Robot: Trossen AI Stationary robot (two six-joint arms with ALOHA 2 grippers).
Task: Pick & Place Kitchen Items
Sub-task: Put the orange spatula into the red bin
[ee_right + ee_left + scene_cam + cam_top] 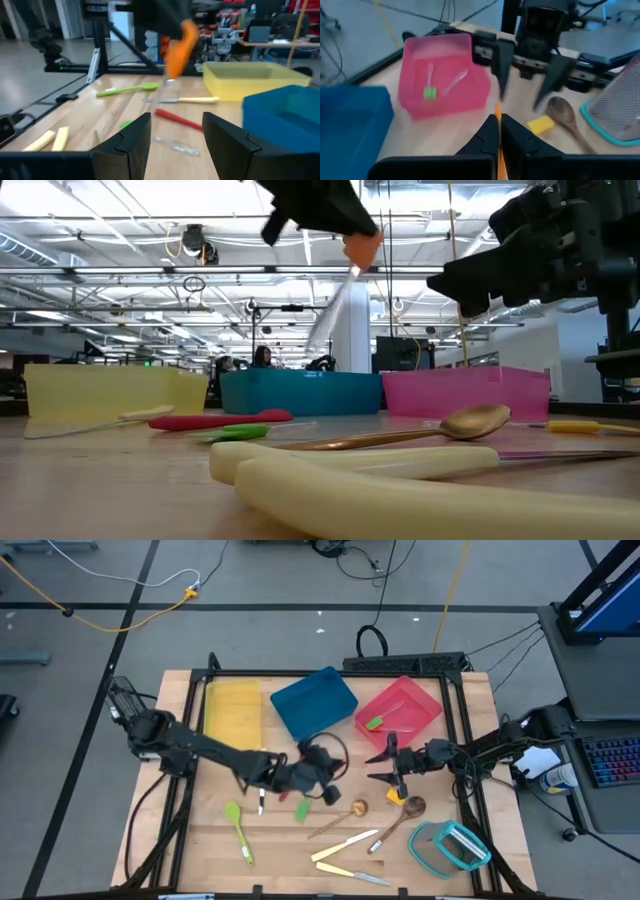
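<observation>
The left claw (330,792) hangs over the middle of the tabletop (290,850), clenched on an orange-headed utensil (360,248). In the low view the piece rides well clear of the wood, its clear handle slanting down, so it looks lifted for carrying rather than being set down. The right claw (383,766) sits at three o'clock of it, fingers spread and holding nothing, pointed straight at the left one. My guess is that it waits to receive the piece, or for its own turn.

Three trays line the far edge: one yellow tray (232,707) at eleven o'clock of the left claw, one blue tray (313,702) at twelve, one pink tray (400,708) at two. The pink one already holds a green-headed piece (375,723), a clear sign that the trays are the drop spots.

Still loose on the wood, as far as I can count:
- One green spoon (238,829) at seven o'clock.
- One wooden spoon and one gold metal spoon at four.
- Two cream knives (345,846) at six.
- One yellow-headed piece (397,797) just beneath the right claw.

Something red and green lies half hidden under the left claw. A teal-rimmed container (447,845) rests at the near right corner.
</observation>
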